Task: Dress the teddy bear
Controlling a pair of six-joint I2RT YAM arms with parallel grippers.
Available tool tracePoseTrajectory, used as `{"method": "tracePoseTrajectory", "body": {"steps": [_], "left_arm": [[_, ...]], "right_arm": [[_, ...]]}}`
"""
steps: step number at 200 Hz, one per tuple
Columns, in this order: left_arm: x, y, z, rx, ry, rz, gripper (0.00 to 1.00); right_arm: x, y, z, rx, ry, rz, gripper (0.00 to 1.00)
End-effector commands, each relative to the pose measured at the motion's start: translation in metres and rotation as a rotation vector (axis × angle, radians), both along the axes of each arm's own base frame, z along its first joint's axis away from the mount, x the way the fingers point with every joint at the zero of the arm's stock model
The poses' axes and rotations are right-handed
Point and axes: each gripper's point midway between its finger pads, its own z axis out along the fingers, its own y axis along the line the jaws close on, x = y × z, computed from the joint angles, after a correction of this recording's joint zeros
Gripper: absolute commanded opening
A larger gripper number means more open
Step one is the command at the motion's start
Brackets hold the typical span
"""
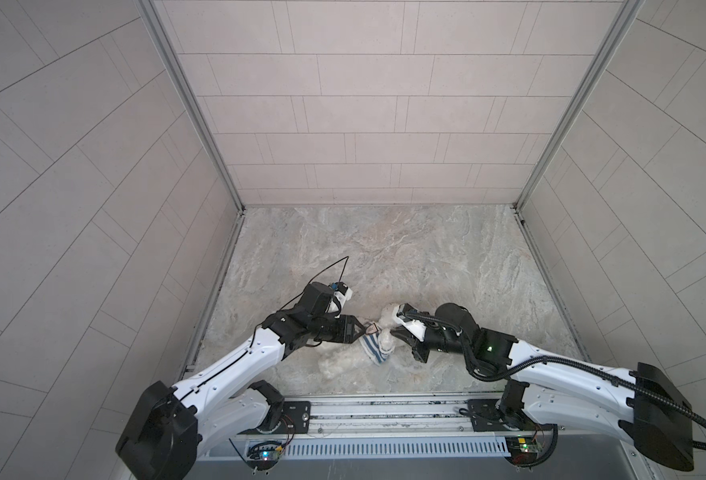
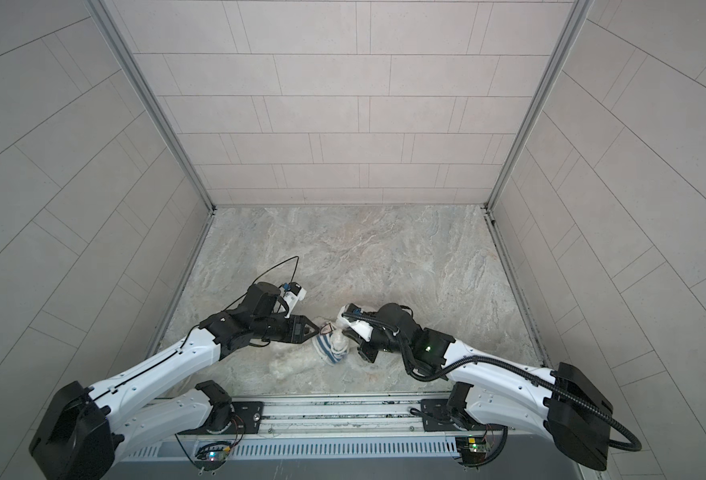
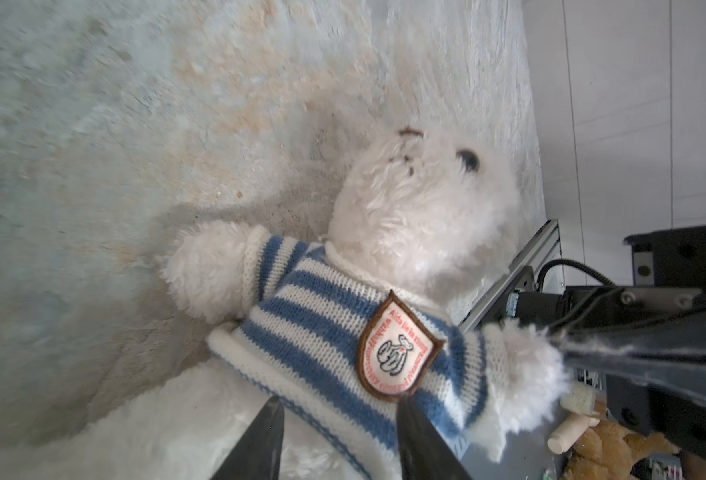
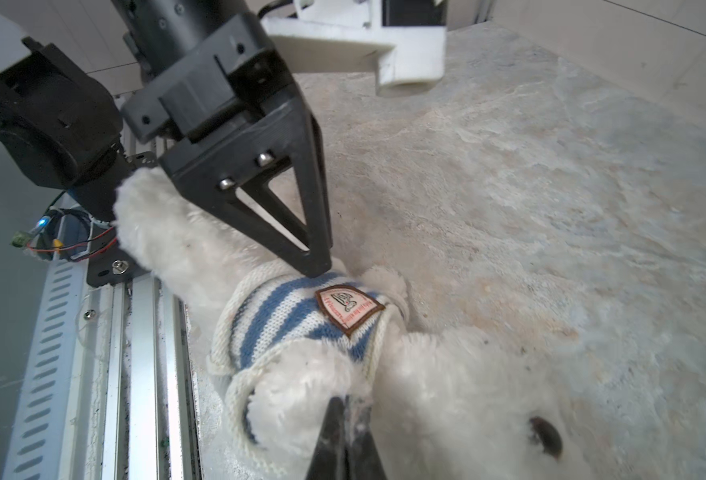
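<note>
R gripper [image 4: 348,405]: fingers pressed tight together, pinching fur of bear [image 4: 459,386] paw just past the sleeve cuff.

L gripper [image 3: 338,401]: fingers apart, middling width, straddling the hem of shirt [image 3: 322,332] at bear's belly. One tip touches the knit just beside badge [image 3: 399,353]. Fabric btw the fingers looks unsqueezed.

Bear: white fluffy plush, one dark eye and stitched nose showing. Lies face-up on table [image 1: 384,249], btw the two grippers in both top views, head toward R gripper, legs toward L arm.

Shirt: blue/white striped knit, on bear. Collar round the neck, both paws out through the sleeves, hem at the waist.

Badge: shield shape, brown edge, red lettering too small to read. Sits on bear's chest, facing up.

Table: marbled grey-beige top, under bear.

Rail [image 4: 143,374]: alu, slotted cover alongside, near bear's leg end.
</note>
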Motion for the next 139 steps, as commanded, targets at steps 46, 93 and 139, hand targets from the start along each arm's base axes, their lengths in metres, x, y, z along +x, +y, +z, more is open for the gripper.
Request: {"method": "tracePoseTrajectory", "body": {"steps": [46,93,139], "left_arm": [[0.000,-0.020,-0.014,-0.015,-0.003,-0.012,0.48],[0.006,-0.010,-0.018,0.018,-0.021,0.048,0.46],[0.021,-0.018,0.010,-0.014,-0.095,0.068,0.45]], "right_arm": [[0.033,-0.042,-0.007,-0.016,-0.094,-0.308,0.00],[0.060,-0.017,-0.007,0.012,-0.063,-0.318,0.00],[0.058,-0.017,-0.006,0.111,0.002,-0.362,0.09]]}}
